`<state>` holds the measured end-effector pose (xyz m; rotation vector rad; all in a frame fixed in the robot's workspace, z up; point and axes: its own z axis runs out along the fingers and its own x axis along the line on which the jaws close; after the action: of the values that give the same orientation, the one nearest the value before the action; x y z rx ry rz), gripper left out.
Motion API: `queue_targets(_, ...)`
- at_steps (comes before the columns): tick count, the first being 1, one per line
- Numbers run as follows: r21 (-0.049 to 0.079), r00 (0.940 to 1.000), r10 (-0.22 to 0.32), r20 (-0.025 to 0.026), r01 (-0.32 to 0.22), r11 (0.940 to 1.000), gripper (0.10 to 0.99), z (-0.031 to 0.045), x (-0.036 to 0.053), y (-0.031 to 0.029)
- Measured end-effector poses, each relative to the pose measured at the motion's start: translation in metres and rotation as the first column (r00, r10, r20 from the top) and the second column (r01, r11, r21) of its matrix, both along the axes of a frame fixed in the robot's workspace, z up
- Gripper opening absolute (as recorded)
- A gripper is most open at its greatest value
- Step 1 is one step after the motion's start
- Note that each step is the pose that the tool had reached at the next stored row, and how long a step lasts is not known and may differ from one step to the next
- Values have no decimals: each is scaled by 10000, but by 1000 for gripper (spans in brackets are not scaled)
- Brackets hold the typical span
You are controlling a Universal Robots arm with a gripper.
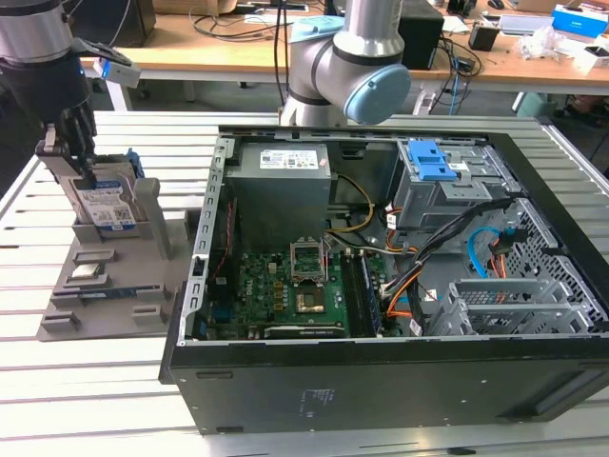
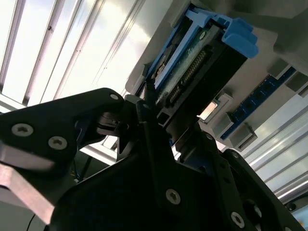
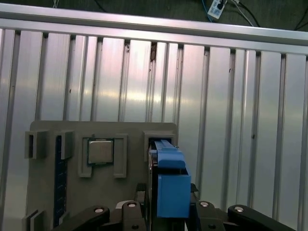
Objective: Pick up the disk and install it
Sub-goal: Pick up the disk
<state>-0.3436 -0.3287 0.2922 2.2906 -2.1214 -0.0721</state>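
Slatted table [image 1: 95, 381] beneath disk [image 1: 103, 205]; desks [image 1: 238, 52] beyond

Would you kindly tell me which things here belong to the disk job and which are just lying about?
Job: disk, gripper at it, grey holder it stands in, open computer case.
Lying about: processor chip, memory stick, both on the holder.

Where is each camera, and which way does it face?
Exterior view: off the arm, looking down at the computer case and holder; arm and gripper show.
First wrist view: at the wrist, looking down onto holder and disk; gripper links show.
Second wrist view: at the wrist, looking along the gripper at the disk.
Shared: all show the disk.
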Motion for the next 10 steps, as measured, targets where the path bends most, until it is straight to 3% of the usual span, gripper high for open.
queue_targets(6,0,10000,1,-1,-1,10000,420,-16,0,0)
queue_targets(8,0,10000,1,0,-1,10000,365,-17,0,0)
queue_targets(10,0,10000,1,-1,-1,10000,365,-18,0,0)
